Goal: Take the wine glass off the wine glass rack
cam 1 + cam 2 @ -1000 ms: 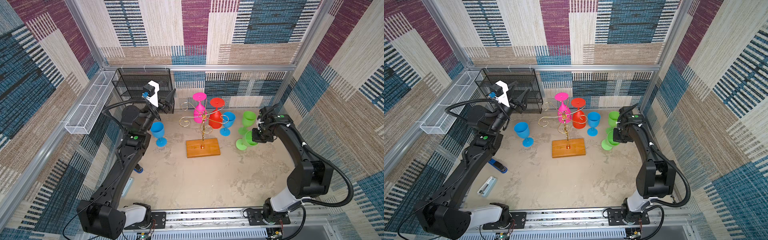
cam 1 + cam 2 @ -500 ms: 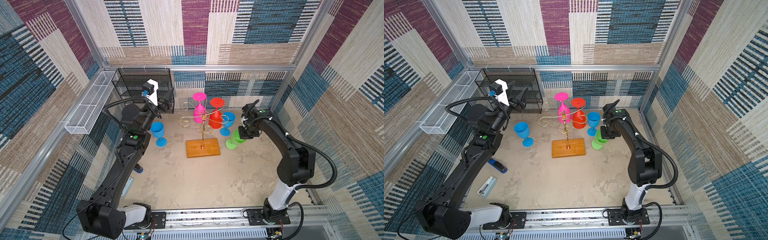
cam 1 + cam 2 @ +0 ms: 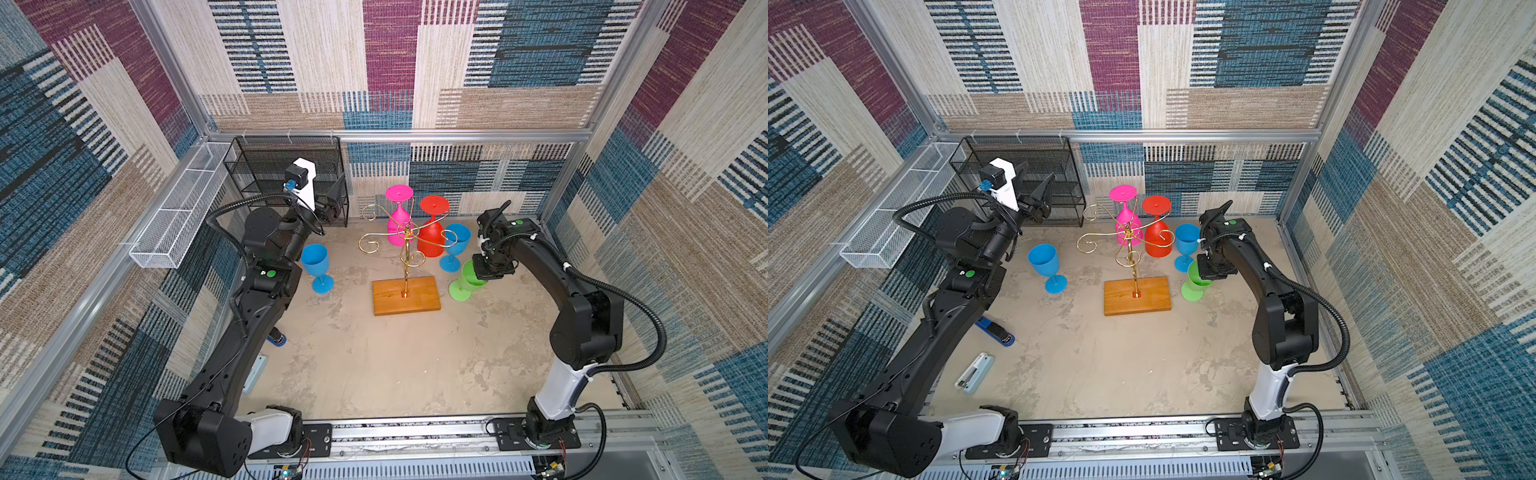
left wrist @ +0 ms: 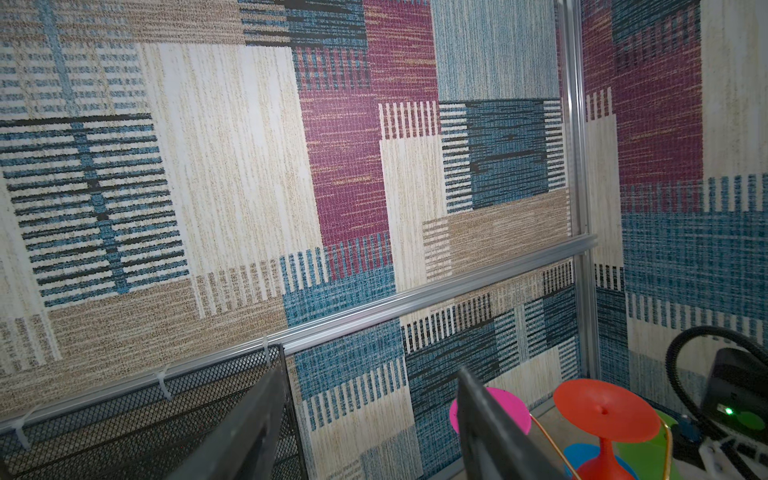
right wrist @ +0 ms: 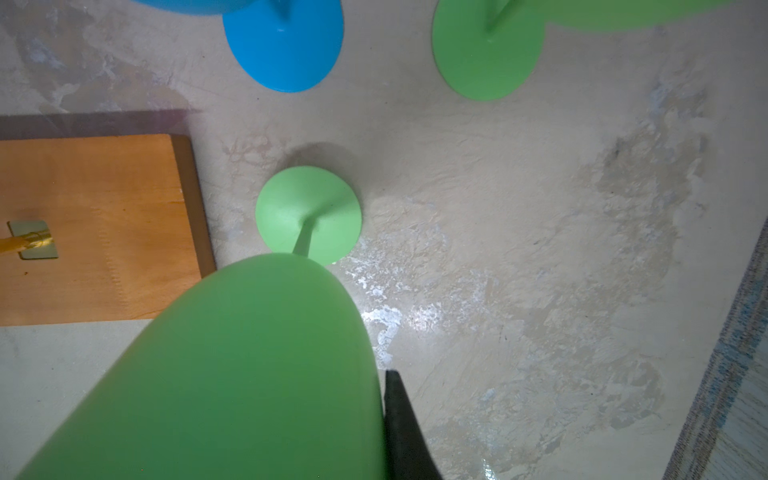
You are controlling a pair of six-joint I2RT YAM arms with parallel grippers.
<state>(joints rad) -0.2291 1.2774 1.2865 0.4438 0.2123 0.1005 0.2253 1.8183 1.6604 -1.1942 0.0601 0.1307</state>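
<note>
The wine glass rack (image 3: 415, 297) is gold wire on an orange-brown, wood-grained base. One wine glass is hot pink (image 3: 397, 222), one red wine glass (image 3: 432, 241) is vivid scarlet, and the green wine glass (image 3: 469, 278) is light lime. The left blue wine glass (image 3: 316, 259) and the right blue wine glass (image 3: 456, 243) are sky blue. The worktop (image 3: 395, 365) is beige, mottled with grey and pale blotches. The walls (image 3: 390, 50) are patchwork blocks of blue, maroon, cream and tan, many striped. The mesh shelf unit (image 3: 286, 166) is black and the wire basket (image 3: 174, 232) is white. The left arm (image 3: 232, 357) and right arm (image 3: 586, 328) are black. One stapler (image 3: 995, 331) is dark blue.
</note>
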